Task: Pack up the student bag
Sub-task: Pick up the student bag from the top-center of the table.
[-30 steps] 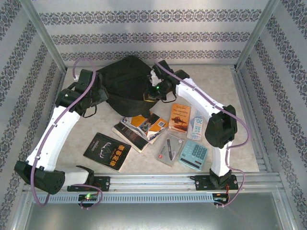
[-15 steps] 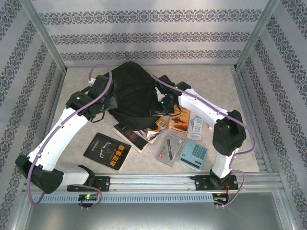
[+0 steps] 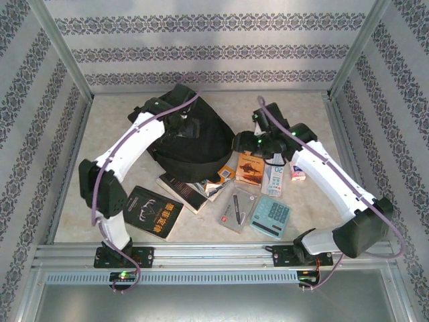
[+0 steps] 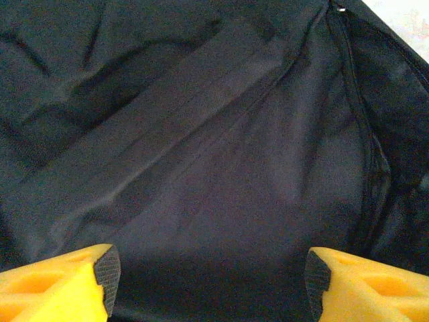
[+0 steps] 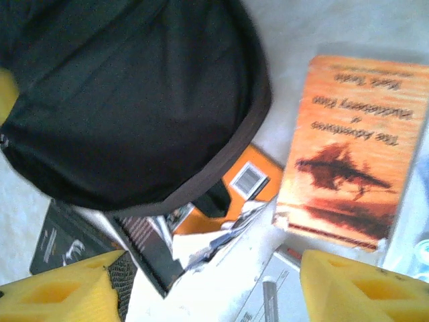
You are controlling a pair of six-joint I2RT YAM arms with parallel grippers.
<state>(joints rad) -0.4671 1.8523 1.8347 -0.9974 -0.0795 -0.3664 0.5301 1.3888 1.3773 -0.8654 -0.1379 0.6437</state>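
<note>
The student bag (image 3: 194,144), a large black fabric backpack, lies at the table's back middle, its near edge resting on a stack of books (image 3: 194,189). My left gripper (image 3: 186,127) hovers over the bag's top. In the left wrist view it (image 4: 208,275) is open, with only the bag's black fabric and zipper (image 4: 365,134) below. My right gripper (image 3: 236,143) sits just right of the bag. In the right wrist view it (image 5: 211,282) is open and holds nothing, above the bag's rim (image 5: 134,94) and the book stack (image 5: 181,235).
An orange book (image 3: 251,166) (image 5: 348,154) lies right of the stack. A black-covered book (image 3: 149,211) lies front left. A packaged pen (image 3: 236,208), a calculator (image 3: 270,216), a "20" card (image 3: 273,180) and a small pink item (image 3: 297,175) sit front right. Metal frame posts stand on both sides.
Both grippers have opened and let go of the bag, which has settled onto the book stack. The left arm swung right over the bag; the right arm drew back to the right.
</note>
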